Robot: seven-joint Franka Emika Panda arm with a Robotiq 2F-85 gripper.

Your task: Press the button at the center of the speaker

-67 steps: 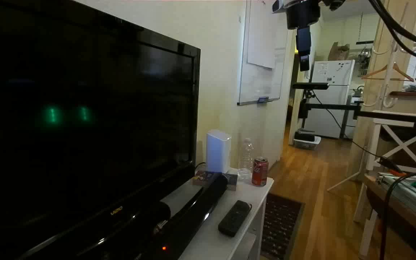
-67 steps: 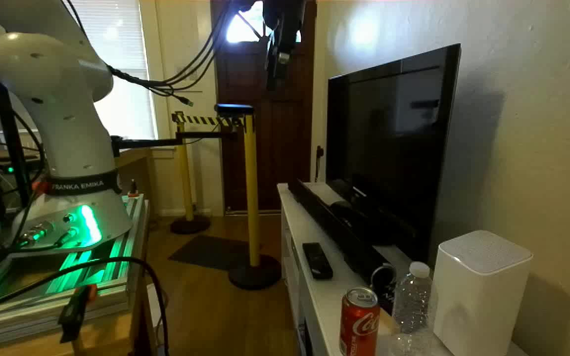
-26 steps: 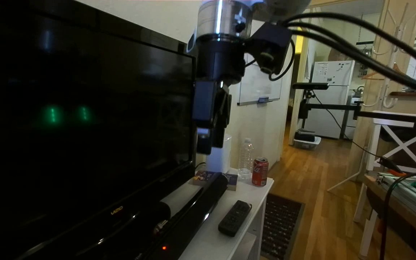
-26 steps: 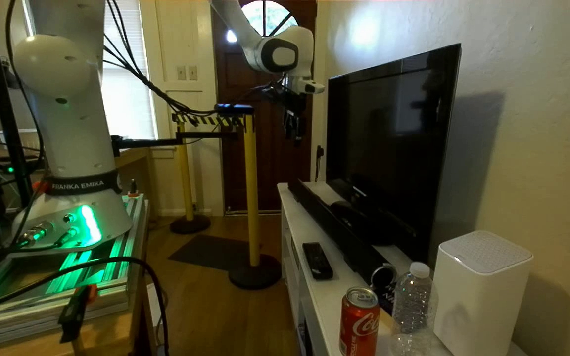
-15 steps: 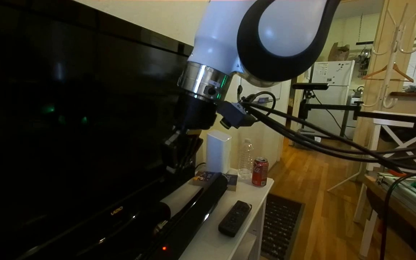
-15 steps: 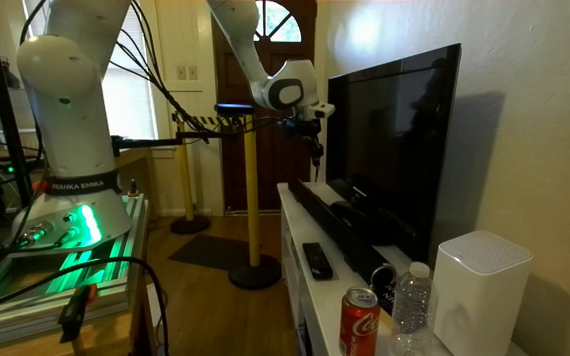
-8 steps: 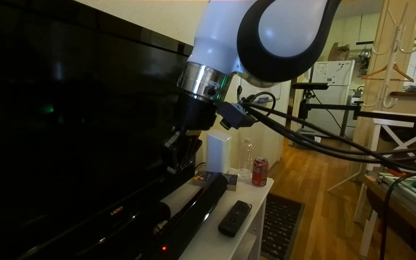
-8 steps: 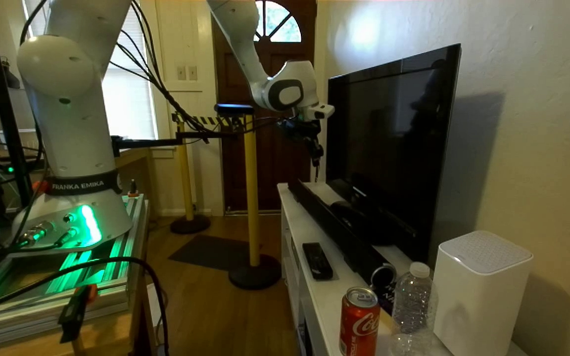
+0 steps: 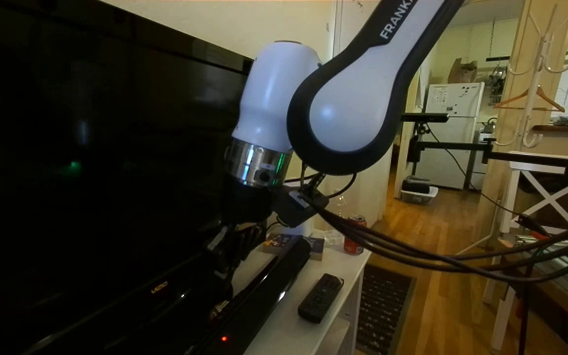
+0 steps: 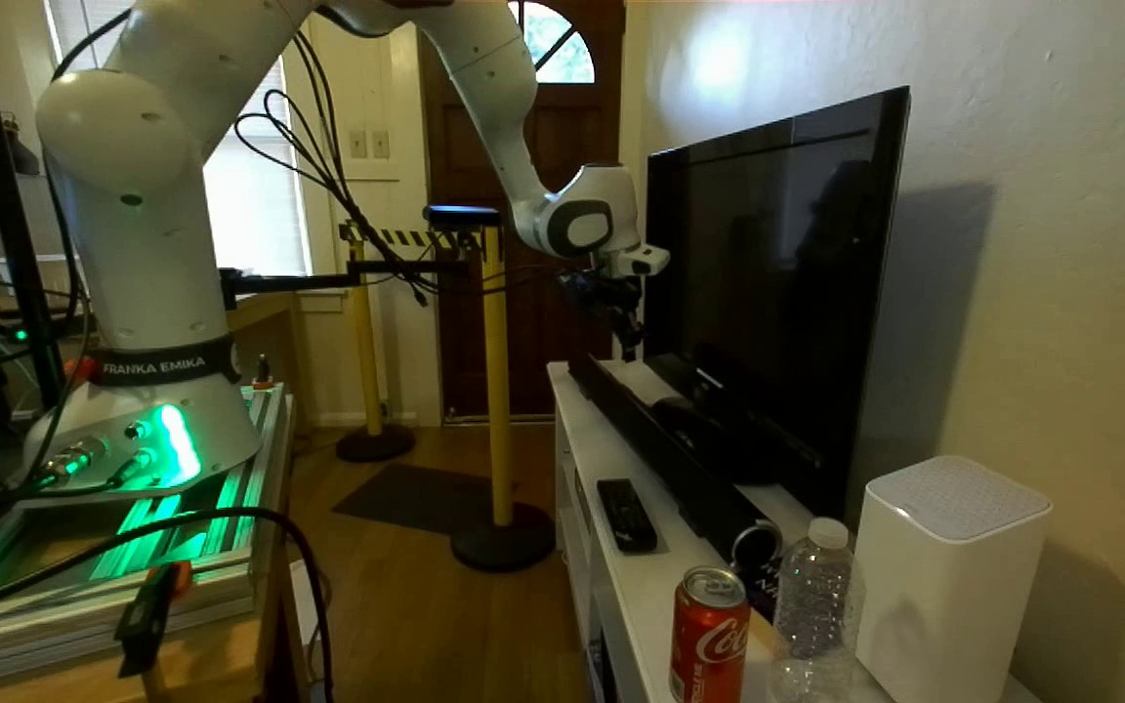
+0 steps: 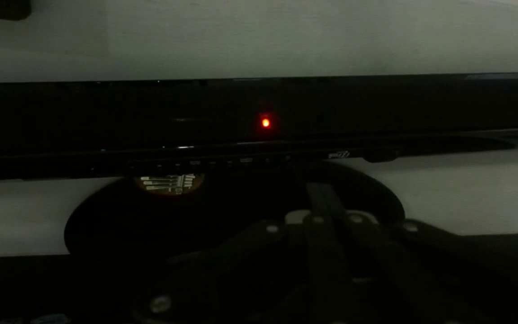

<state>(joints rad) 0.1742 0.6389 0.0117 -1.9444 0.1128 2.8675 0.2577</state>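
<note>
The speaker is a long black soundbar (image 9: 264, 298), lying on the white stand before the TV, with a glowing red light (image 11: 265, 122) on its face. Along its edge nearer the TV runs a row of small dim buttons (image 11: 229, 162) in the wrist view; which one is the center button is too dark to tell. My gripper (image 11: 319, 185) points down with its fingertips pressed together, holding nothing. It hovers over the dark TV base, between the screen and the soundbar's button edge, apart from the buttons as far as I can see. In an exterior view the gripper (image 10: 630, 353) is small and dark.
The TV (image 9: 116, 207) stands close beside the gripper. A small round object with metal tines (image 11: 169, 183) lies on the TV base (image 11: 128, 220). A remote (image 10: 626, 515), red can (image 10: 711, 635), bottle (image 10: 814, 586) and white box (image 10: 948, 586) stand along the stand (image 10: 621, 586).
The arm has come down from high above toward the gap between TV and soundbar. It held still between one and half a second ago, then lowered further. The objects have not moved.
</note>
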